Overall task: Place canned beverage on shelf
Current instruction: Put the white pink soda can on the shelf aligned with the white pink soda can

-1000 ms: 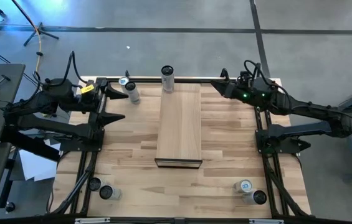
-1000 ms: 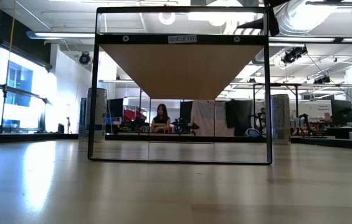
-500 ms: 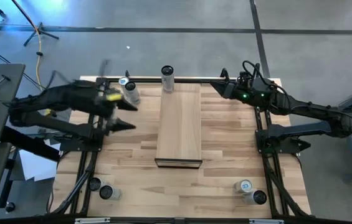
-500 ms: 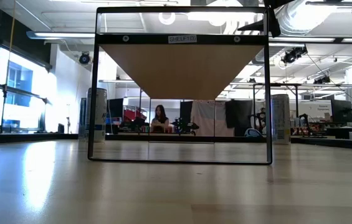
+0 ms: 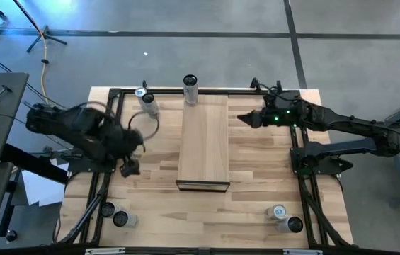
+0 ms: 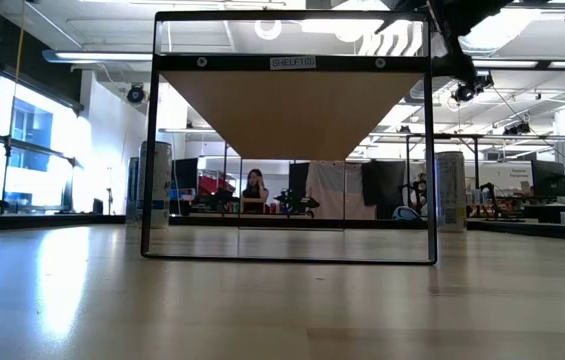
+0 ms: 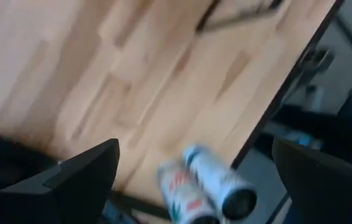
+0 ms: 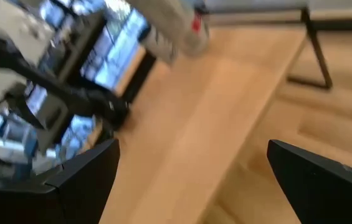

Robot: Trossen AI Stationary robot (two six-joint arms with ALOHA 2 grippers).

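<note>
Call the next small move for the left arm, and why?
Probably swing the left gripper on toward the two cans at the table's near left corner and line up on one. It is open and empty, the left wrist view already frames those cans, and the shelf top carries only one can.

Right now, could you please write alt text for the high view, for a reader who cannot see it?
Seen from above, a long pale wooden shelf stands mid-table on a butcher-block tabletop, with one slim silver can upright at its far end. The open left gripper hovers beside the shelf and the open right gripper on the other side, both empty. Other cans stand near the table's corners.
</note>
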